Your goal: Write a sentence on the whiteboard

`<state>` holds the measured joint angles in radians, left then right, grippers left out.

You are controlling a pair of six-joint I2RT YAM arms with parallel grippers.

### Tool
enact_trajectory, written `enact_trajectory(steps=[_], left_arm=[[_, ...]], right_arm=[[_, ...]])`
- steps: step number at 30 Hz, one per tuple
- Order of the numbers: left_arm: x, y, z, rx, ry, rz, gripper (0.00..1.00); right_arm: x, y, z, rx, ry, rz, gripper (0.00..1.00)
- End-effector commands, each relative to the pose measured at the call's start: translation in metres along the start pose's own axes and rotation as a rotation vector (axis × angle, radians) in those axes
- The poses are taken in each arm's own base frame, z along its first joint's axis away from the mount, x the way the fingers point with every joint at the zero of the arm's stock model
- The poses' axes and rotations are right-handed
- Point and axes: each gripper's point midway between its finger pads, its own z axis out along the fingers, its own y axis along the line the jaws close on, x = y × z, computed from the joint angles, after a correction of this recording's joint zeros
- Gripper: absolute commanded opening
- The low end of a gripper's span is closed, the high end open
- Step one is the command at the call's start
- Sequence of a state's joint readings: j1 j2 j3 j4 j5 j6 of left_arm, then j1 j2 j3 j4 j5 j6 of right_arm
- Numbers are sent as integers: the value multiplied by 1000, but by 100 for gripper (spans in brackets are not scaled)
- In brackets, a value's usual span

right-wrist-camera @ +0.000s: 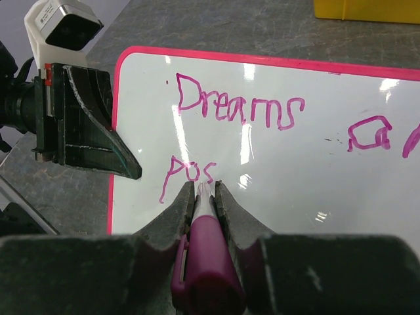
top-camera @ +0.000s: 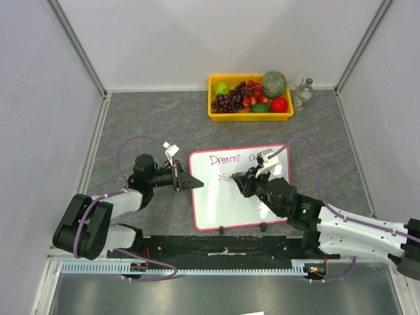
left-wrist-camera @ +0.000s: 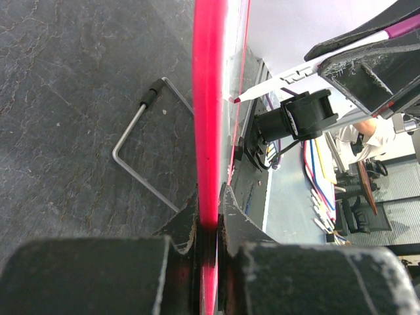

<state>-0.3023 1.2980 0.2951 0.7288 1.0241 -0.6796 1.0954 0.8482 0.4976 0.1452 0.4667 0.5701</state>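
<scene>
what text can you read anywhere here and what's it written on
"Dreams": pink handwriting, top line of the whiteboard.
"Pos": second line, same board.
Further marks right of "Dreams": unclear, partly cut off.
On the marker: no readable print.

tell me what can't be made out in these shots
- The sentence: its end is cut off by the right edge of the right wrist view; from above the right gripper covers part.
- The whiteboard: edge-on in the left wrist view, writing unseen.

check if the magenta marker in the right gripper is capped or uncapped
Uncapped: the magenta marker shows a bare tip at the pink-rimmed white whiteboard, beside "Pos".
</scene>
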Motion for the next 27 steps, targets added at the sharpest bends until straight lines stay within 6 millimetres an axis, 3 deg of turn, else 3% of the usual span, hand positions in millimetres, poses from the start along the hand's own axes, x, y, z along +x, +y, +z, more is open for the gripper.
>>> enact_trajectory(steps=[1, 9, 19, 27], left_arm=[[9, 27, -1, -101, -4, 67, 2], [10, 27, -1, -101, -2, 66, 2], [10, 26, -1, -99, -2, 69, 2], [10, 27, -1, -101, -2, 67, 2]], right_arm=[[-14, -3, -5, 6, -57, 48, 0], [-37, -8, -9, 24, -115, 50, 0], [-29, -17, -1, 73, -92, 35, 0], [-22, -14, 2, 53, -67, 22, 0]])
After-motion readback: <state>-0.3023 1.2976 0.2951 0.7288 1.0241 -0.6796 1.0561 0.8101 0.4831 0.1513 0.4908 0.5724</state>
